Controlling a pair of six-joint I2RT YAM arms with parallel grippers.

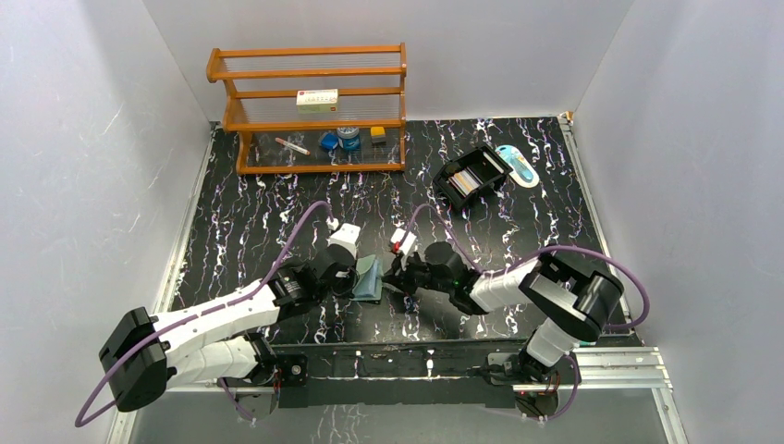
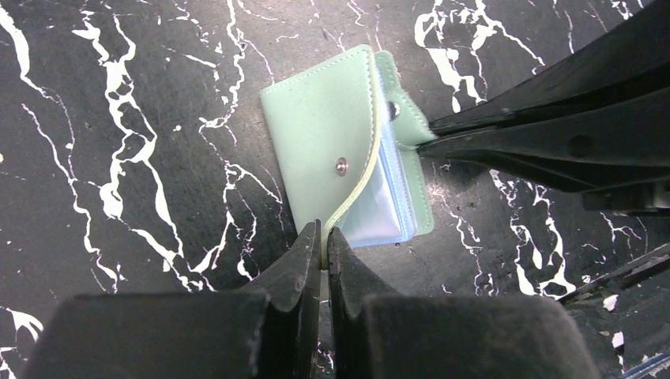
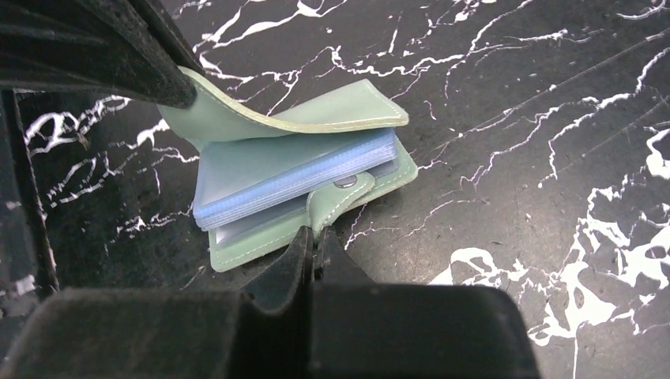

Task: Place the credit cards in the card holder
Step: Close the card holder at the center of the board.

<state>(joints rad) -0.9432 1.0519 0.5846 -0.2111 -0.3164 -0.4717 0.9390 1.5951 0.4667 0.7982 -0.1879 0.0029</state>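
Marble tbl (image 1: 277, 213) | card holder (image 2: 324, 142) gripped: L end effector (image 2: 324, 241), R end effector (image 3: 314, 241)

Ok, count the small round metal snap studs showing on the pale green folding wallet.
2. One stud sits on the wallet's lifted front cover, pinched by the left gripper; the other stud is on the closing tab in the right gripper. Others may be hidden.

From above the card holder (image 1: 371, 277) is partly hidden; the black box (image 1: 447, 181) holds indistinct contents.
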